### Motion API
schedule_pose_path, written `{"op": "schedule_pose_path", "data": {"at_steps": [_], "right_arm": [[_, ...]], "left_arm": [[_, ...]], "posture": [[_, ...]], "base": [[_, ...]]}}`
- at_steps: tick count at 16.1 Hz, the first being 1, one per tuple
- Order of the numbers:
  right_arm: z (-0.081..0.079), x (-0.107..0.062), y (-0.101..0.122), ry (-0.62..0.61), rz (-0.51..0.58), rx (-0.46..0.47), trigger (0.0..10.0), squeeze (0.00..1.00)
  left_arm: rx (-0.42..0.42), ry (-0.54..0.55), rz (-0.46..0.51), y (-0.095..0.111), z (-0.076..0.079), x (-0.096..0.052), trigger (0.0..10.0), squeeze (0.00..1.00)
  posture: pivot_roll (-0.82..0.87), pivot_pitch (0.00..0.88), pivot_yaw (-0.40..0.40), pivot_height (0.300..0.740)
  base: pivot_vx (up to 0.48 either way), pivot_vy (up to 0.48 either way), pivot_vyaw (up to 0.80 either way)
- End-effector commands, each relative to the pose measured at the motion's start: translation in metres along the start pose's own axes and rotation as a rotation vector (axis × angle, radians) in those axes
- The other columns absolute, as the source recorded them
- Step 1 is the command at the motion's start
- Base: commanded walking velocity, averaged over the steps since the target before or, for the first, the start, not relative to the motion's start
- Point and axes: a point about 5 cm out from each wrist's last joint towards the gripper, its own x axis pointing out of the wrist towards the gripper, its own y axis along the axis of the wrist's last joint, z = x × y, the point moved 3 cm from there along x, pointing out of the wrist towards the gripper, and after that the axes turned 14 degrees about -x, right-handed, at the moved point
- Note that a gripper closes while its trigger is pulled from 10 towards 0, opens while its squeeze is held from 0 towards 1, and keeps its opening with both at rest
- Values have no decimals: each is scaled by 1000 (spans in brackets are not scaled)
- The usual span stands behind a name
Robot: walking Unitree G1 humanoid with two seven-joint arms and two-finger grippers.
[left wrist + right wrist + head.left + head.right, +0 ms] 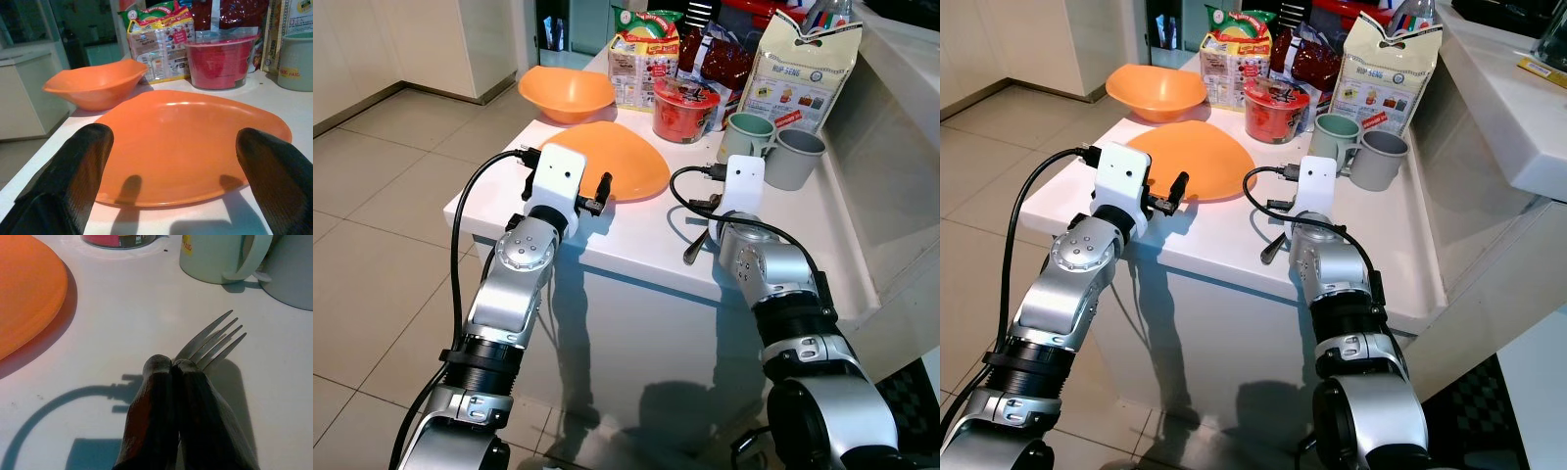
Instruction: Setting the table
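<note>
An orange plate (622, 162) lies on the white table (636, 240) near its front left corner. My left gripper (176, 136) is open at the plate's near rim, with one finger on each side of it and apart from it. An orange bowl (566, 93) sits behind the plate. My right gripper (170, 362) is shut on a metal fork (215, 342). The fork's tines point toward a pale green mug (747, 135) and a grey mug (793, 157), low over the bare tabletop to the right of the plate.
A red noodle cup (685, 108), snack packs (641, 59) and a tall paper bag (798, 69) crowd the back of the table. A white counter (901, 108) rises along the right side. Tiled floor (382, 186) lies to the left.
</note>
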Motion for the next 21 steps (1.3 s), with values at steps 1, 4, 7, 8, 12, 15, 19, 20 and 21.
{"op": "schedule_pose_path", "data": {"at_steps": [1,4,7,8,12,15,19,20,21], "right_arm": [[5,-1,-3,-19,-2,-8,0,0],[5,-10,34,-26,150,-27,0,0],[7,-14,52,-35,223,-41,0,0],[8,-13,50,-37,219,-42,0,0],[6,-13,40,-27,203,-62,0,0],[3,-8,26,-24,118,-104,10000,0],[7,-3,6,-19,37,-62,10000,1000],[6,-3,4,-16,32,-63,10000,1000],[4,-2,0,-8,21,-61,10000,1000]], "left_arm": [[7,-17,21,9,5,3,10000,0],[5,-16,21,10,5,4,10000,0],[2,-16,21,10,6,4,10000,0],[1,-17,21,9,7,4,10000,0],[0,-13,20,9,6,3,10000,0],[-2,-13,21,9,6,3,10000,0],[-1,-13,21,9,6,3,10000,0],[-1,-13,20,9,5,3,10000,0],[0,-14,19,9,6,3,10000,0]], "posture": [[188,0,-89,740],[185,0,-90,740],[182,0,-91,740],[181,0,-91,740],[182,0,-92,740],[183,0,-92,740],[185,0,-90,740],[185,0,-90,740],[186,0,-89,740]], "base": [[0,0,0],[0,0,0],[0,0,0],[0,0,0],[0,0,0],[0,0,0],[0,0,0],[0,0,0],[0,0,0]]}}
